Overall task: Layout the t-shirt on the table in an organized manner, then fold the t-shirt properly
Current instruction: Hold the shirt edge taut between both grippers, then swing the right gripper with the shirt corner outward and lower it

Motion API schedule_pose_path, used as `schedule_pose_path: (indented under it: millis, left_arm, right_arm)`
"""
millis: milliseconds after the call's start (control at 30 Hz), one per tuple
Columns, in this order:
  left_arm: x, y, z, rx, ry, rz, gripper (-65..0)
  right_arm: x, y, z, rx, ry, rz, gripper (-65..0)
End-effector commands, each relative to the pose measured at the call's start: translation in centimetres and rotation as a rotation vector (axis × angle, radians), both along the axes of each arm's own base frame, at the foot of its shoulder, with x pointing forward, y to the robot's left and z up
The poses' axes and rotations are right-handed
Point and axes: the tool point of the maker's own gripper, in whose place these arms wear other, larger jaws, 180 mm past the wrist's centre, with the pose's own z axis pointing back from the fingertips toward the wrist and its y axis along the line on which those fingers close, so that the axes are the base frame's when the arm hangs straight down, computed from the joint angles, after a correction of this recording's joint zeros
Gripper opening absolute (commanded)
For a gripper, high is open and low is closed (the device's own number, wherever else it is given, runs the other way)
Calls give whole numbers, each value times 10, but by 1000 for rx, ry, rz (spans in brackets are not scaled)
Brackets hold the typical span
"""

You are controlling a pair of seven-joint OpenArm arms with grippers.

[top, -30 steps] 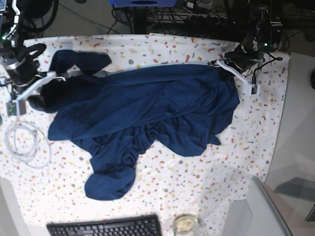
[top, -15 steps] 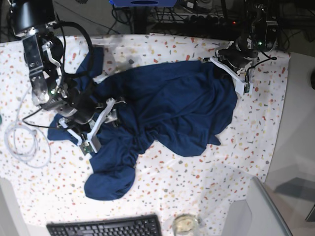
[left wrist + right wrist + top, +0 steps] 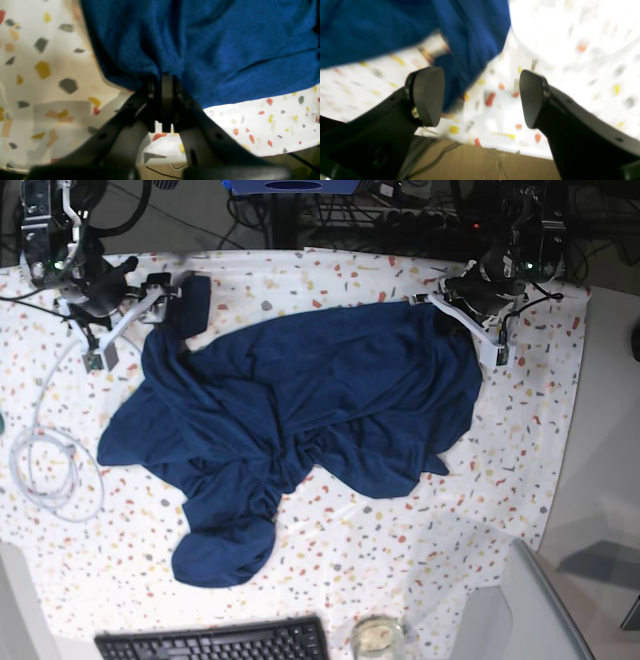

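Observation:
The dark navy t-shirt [image 3: 300,400] lies crumpled across the speckled table [image 3: 400,520], with a bunched lobe toward the front left. My left gripper [image 3: 457,308] is at the shirt's back right corner, shut on the fabric. In the left wrist view its fingers [image 3: 167,87] pinch a gathered fold of the t-shirt [image 3: 225,45]. My right gripper [image 3: 165,288] is at the back left beside a raised sleeve and stands open. In the blurred right wrist view the right gripper [image 3: 481,97] holds nothing; the t-shirt [image 3: 382,30] hangs just past the left pad.
A coiled white cable [image 3: 55,470] lies at the left edge. A black keyboard [image 3: 215,642] and a small glass dish [image 3: 377,635] sit at the front edge. A plain grey surface [image 3: 600,430] borders the cloth on the right. Cables and equipment crowd the back.
My right gripper, shut at the shirt's left edge a second ago, swung over the shirt, then to the back left, and has opened. The left side of the shirt shifted. The left gripper kept its grip.

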Motion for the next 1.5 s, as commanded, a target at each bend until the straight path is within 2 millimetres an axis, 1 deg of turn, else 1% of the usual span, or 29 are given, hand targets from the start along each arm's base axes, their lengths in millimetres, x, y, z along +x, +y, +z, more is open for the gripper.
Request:
schedule_pose_path:
  millis: [0,100,167,233,267,400,433,500,633,733,767,800,833,867,900,933,967,1000,1033,1067,1133,1167,1233,1367,1467]
  left_arm:
    - [6,2,7,4,-29,-3,-650]
    - [5,3,6,4,-27,0,-650]
    - [4,3,6,4,-26,1,-650]
    - [4,3,6,4,-27,2,-650]
    - [4,3,6,4,-26,2,-650]
    - [4,3,6,4,-26,2,-650]
    - [4,3,6,4,-26,2,-650]
    - [4,3,6,4,-26,2,-650]
    - [-1,4,4,5,-16,3,-650]
    - [-3,4,3,5,-11,3,-650]
    - [-4,4,3,5,-10,3,-650]
    - [-5,4,1,5,-5,5,-650]
    - [-5,5,1,6,-4,5,-650]
    - [-5,5,0,6,-2,7,-650]
    - [-5,5,0,5,-2,7,-650]
    - [-4,5,0,5,-4,7,-650]
    - [-4,4,0,3,-4,8,-650]
    - [-4,4,0,3,-4,8,-650]
    - [-4,4,0,3,-4,8,-650]
    - [-4,4,0,3,-4,8,-650]
    - [-4,4,1,3,-7,7,-650]
    - [-3,3,2,3,-10,6,-650]
    - [-3,3,2,3,-10,6,-650]
    - [-3,-1,2,-4,-10,-1,-650]
    - [-3,-3,1,-7,-10,-1,-650]
  right_arm:
    - [10,-3,1,-1,-32,-9,-219]
    - [2,-7,-16,3,-1,-30,-222]
    - [0,-6,-19,10,-4,-34,-224]
    - [-3,7,-20,23,-3,1,-224]
    - [-4,13,-17,30,-9,19,-224]
    - [-8,45,5,66,-62,100,-224]
    - [-9,50,7,71,-65,115,-224]
    - [-7,59,3,82,-58,137,-224]
    - [-16,53,-24,71,22,124,-225]
    - [-20,48,-31,65,46,112,-230]
    - [-20,48,-31,63,46,112,-252]
    - [-20,48,-31,63,46,112,-296]
    - [-20,48,-30,64,43,113,-375]
    - [-19,48,-29,65,39,114,-477]
    - [-16,49,-25,66,25,117,-578]
    - [-14,51,-20,69,10,118,-650]
    - [-12,53,-12,70,-14,126,-650]
    - [-7,53,0,71,-51,128,-633]
    - [0,51,15,66,-95,125,-627]
    - [8,50,32,64,-146,124,-644]
    - [25,51,63,61,-243,127,-648]
    - [37,51,79,59,-297,130,-647]
    - [59,54,101,54,-368,143,-645]
    - [111,55,129,24,-404,175,-648]
    - [160,57,158,30,-484,167,-647]
